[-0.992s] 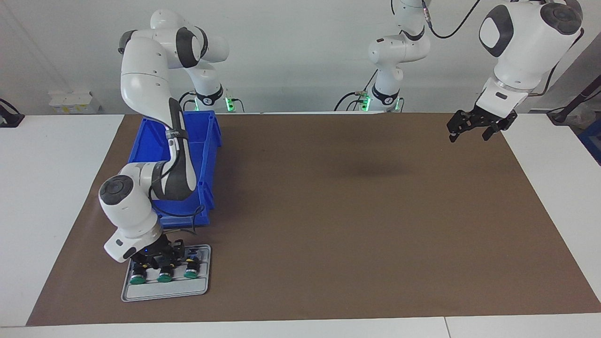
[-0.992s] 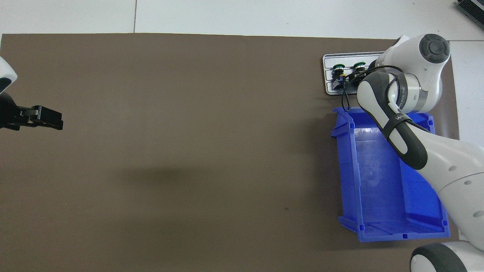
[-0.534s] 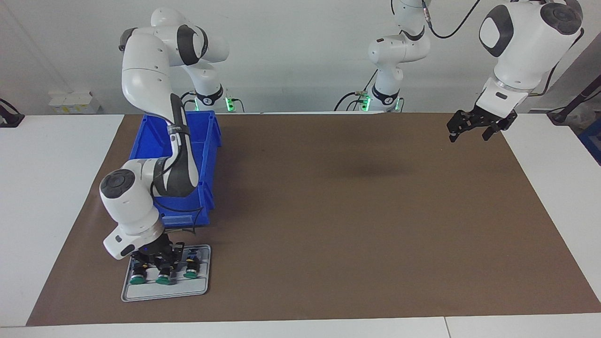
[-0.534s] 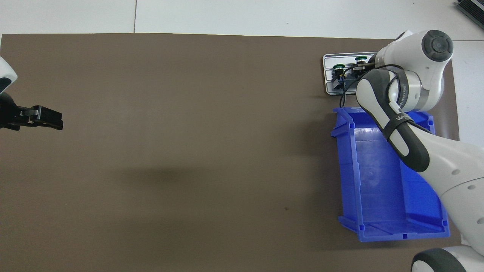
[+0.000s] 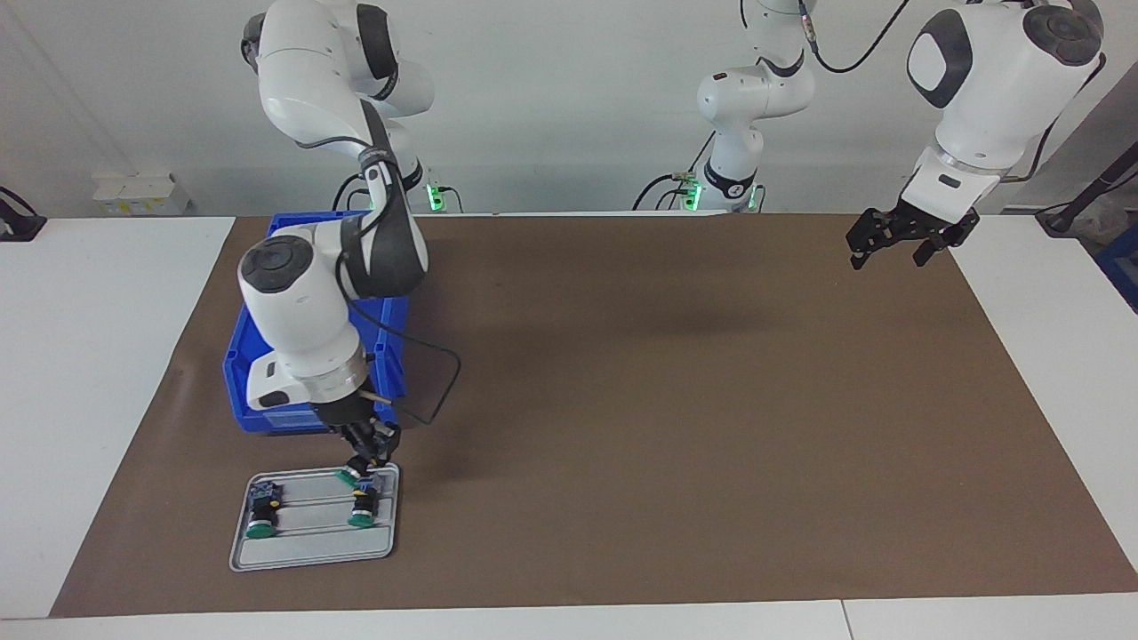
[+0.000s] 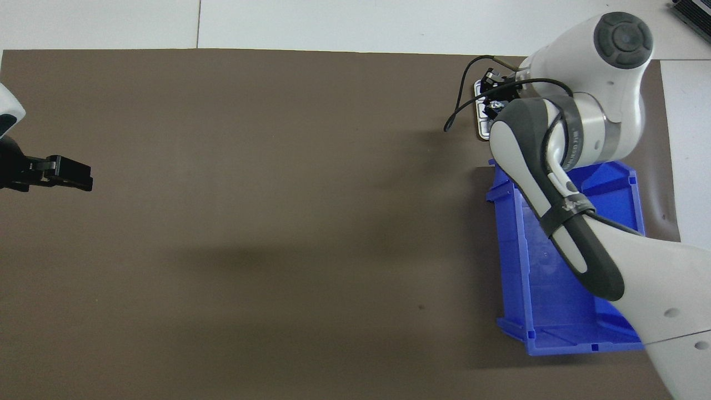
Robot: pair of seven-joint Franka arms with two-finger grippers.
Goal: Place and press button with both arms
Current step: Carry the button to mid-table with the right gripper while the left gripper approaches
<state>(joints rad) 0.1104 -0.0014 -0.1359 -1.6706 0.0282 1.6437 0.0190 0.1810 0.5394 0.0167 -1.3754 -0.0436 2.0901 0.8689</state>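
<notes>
Above tray (image 5: pixel 311 556), tilted button (image 5: pixel 352 476)

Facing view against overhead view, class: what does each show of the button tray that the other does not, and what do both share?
Only the facing view shows the grey tray whole, two buttons lying on it, and the right gripper raised above it, shut on the button.

Only the overhead view shows the blue bin's empty floor; here the right arm covers most of the tray.

Both show the brown mat, the bin beside the tray, nearer to the robots, and the left gripper waiting in the air, jaws open.
</notes>
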